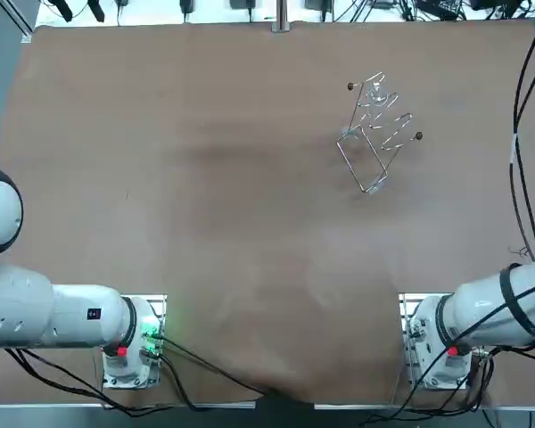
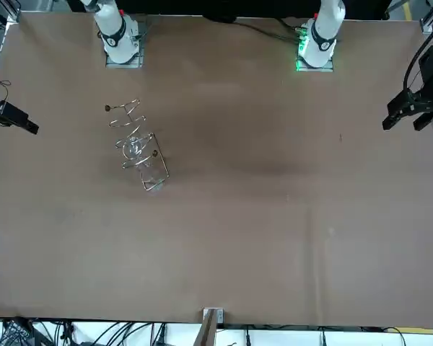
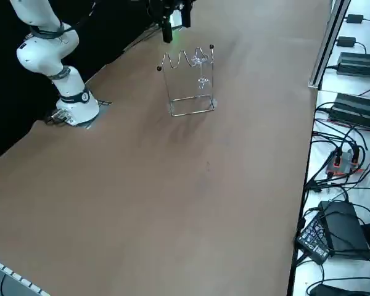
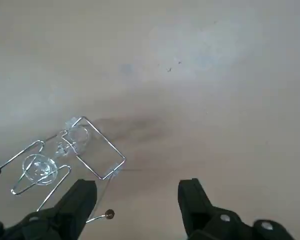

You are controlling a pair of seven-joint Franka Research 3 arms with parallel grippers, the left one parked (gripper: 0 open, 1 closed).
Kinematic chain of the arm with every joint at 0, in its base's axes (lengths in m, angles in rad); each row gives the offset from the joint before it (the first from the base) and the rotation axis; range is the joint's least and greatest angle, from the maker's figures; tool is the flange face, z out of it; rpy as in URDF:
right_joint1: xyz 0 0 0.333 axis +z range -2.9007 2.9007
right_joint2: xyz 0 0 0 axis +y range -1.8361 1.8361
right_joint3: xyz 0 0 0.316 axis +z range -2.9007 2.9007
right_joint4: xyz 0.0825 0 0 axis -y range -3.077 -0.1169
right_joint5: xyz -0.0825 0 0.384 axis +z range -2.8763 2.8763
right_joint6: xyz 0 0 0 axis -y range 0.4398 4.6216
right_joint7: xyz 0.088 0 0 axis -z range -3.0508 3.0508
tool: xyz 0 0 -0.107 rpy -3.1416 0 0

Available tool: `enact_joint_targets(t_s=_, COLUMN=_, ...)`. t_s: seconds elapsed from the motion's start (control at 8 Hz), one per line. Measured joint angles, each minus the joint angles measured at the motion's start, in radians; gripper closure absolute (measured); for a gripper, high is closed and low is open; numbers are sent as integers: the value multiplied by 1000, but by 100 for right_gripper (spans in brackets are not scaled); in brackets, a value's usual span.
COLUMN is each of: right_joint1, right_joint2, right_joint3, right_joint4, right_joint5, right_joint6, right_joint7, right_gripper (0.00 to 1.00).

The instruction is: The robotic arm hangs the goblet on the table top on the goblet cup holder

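A clear goblet (image 1: 375,93) hangs upside down by its foot from the wavy top rail of the wire cup holder (image 1: 355,166), which stands on the brown table at its far right. The right side view shows the goblet (image 3: 201,66) under the rail near one end of the holder (image 3: 191,113). In the right wrist view my right gripper (image 4: 138,187) is open, empty and high above the table, with the holder (image 4: 104,139) and goblet (image 4: 39,167) well below it. Seen from the front, the gripper (image 2: 27,125) hovers inside the table's side edge, away from the holder (image 2: 153,153).
The right arm's base (image 1: 432,343) sits at the near table edge. Black cables (image 1: 522,98) hang along the table's right side. Power bricks and cables (image 3: 348,105) lie on a white surface beside the table.
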State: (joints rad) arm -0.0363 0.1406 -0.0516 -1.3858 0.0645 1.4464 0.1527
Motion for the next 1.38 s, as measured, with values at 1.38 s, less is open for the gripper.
enact_joint_targets(t_s=1.38, right_joint1=11, right_joint2=-8, right_joint3=-30, right_joint4=-73, right_joint5=-35, right_joint6=9, right_joint7=-135, right_gripper=0)
